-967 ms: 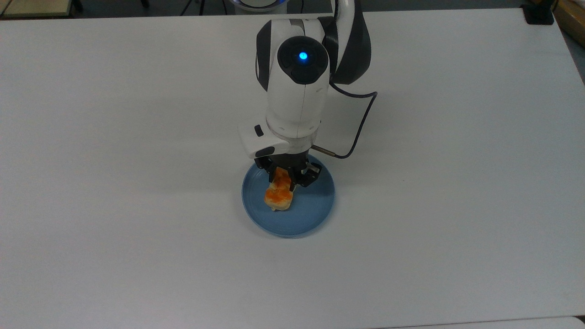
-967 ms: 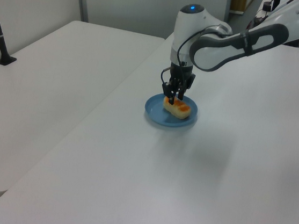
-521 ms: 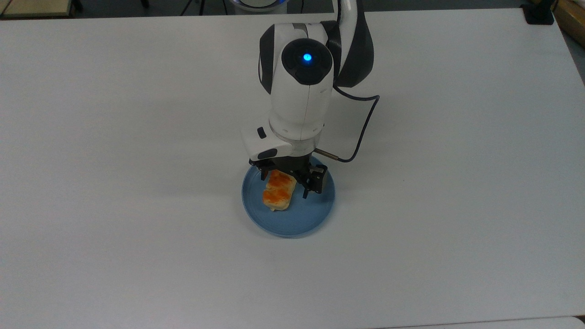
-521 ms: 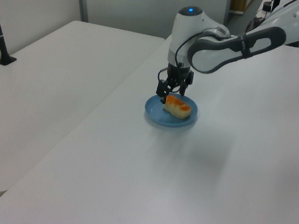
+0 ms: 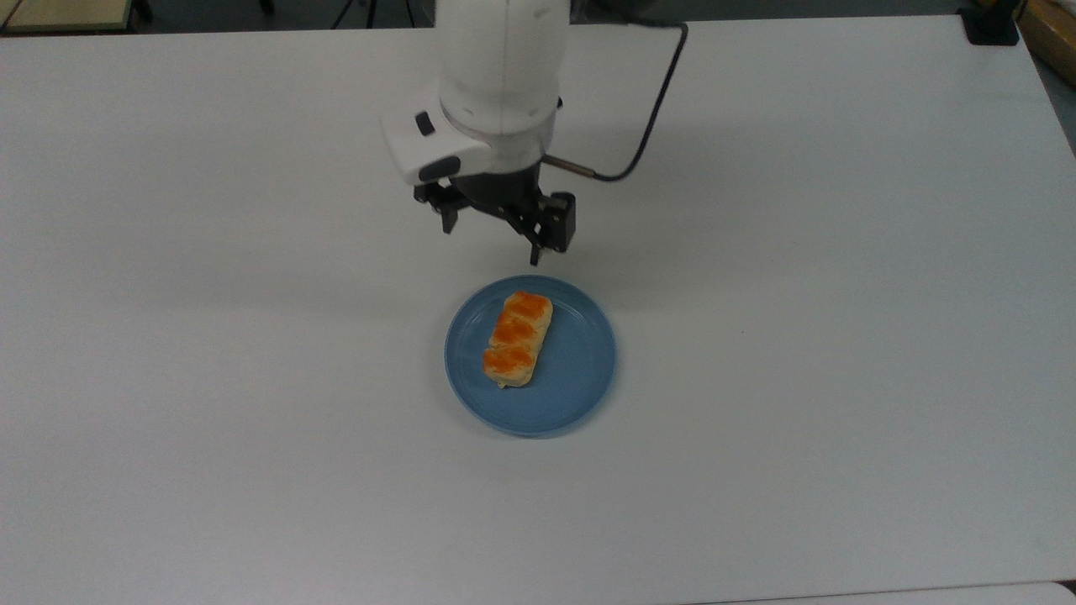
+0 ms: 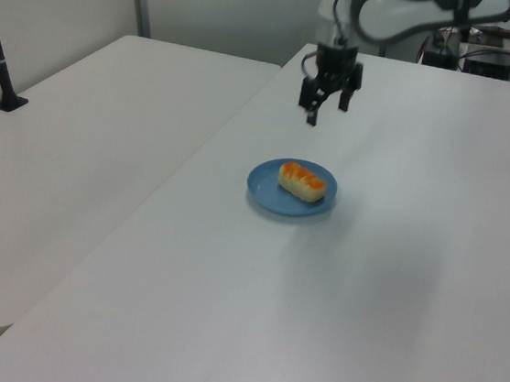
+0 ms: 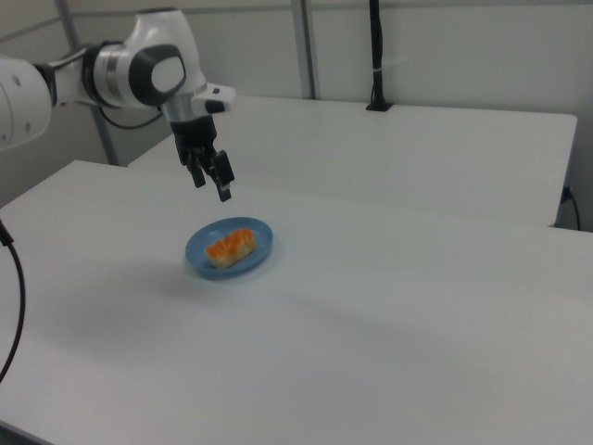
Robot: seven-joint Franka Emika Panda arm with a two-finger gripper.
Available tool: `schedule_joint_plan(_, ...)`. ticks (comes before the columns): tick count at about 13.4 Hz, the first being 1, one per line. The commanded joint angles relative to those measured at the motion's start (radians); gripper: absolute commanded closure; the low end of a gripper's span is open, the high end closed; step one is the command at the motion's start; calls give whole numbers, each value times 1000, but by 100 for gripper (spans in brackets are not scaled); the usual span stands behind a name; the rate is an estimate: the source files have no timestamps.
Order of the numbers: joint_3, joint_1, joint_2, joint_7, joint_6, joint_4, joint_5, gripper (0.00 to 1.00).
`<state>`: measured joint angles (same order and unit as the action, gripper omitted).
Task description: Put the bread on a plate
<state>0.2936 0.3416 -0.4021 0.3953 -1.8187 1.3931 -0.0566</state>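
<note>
Bread (image 5: 517, 338) lies flat on the plate (image 5: 580, 370), slightly left of centre in the top view. Gripper (image 5: 492, 231) is spread wide and empty, raised above the table (image 5: 841, 336) on the plate's far side. Loaf looks light and squashy; grip across the short sides, gently. Open tabletop all round.

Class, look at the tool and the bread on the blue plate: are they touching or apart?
Apart. In the left view the tool hangs open well above the bread, which lies on the plate, with bare table showing between them.
</note>
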Motion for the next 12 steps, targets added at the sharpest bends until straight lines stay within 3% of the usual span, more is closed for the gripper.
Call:
schedule_joint_plan(1,-11,-87,136,-218,131,44,-15,0)
schedule_joint_plan(5,-10,-151,170,-347,136,67,-3,0)
schedule_joint_plan(8,-13,-164,173,-351,131,67,9,0)
schedule_joint_plan(12,-114,-226,186,-343,133,83,60,0)
